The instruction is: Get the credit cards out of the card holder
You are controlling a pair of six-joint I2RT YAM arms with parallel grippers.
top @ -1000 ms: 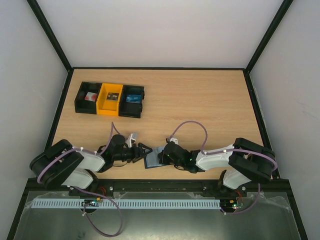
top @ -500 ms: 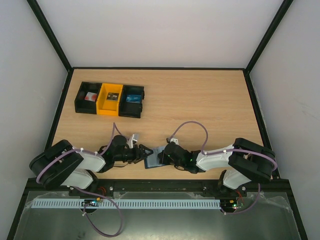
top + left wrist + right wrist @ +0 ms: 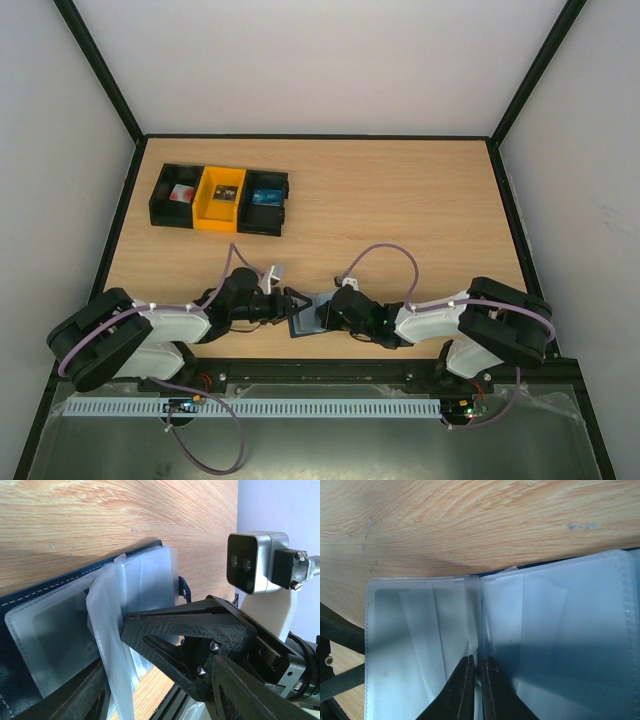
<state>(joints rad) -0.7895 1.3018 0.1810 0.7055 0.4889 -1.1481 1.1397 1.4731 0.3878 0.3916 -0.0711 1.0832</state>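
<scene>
Card holder [image 3: 304, 320] is laid open at near table [image 3: 400, 220] edge, betw. the grippers. Right gripper [image 3: 477, 675] is clenched on its clear sleeve fold. Left gripper [image 3: 292, 303] is spread, one leaf betw. jaws. Step judged: parting sleeves. Next: a card must be located, then pinched.

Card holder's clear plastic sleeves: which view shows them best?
Right wrist: the frosted clear plastic sleeves fill the frame, lying open and flat. Left wrist sees them obliquely, partly blocked. Top external shows only a small blue patch.
</scene>
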